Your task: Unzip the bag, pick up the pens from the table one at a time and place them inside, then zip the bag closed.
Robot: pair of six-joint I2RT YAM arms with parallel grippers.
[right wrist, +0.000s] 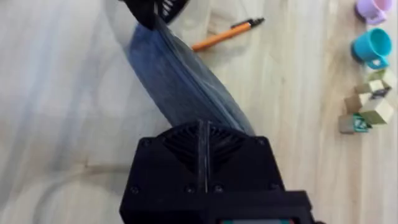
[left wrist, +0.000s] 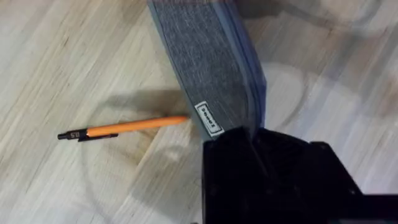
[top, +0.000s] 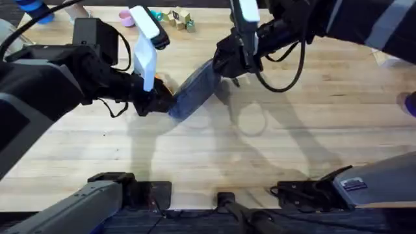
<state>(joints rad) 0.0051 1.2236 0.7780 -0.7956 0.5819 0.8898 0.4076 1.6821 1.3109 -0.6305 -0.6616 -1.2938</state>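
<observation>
The blue-grey bag (top: 195,91) is stretched between both grippers above the table (top: 292,143), running from near left to far right. My left gripper (top: 153,99) is shut on its nearer left end, where the bag (left wrist: 205,68) with a small white label runs away from the black fingers (left wrist: 261,168). My right gripper (top: 227,68) is shut on the far right end, and the bag (right wrist: 177,78) runs from it toward the left gripper (right wrist: 149,9). One orange pen (left wrist: 124,127) with a black tip lies on the wood beside the bag's left end. The pen (right wrist: 227,34) is untouched.
A pink cup (right wrist: 372,9), a teal cup (right wrist: 372,45) and several small wooden blocks (right wrist: 367,106) stand at the table's far edge, behind the bag. A purple object (top: 409,104) sits at the right edge. Bare wood lies in front of the bag.
</observation>
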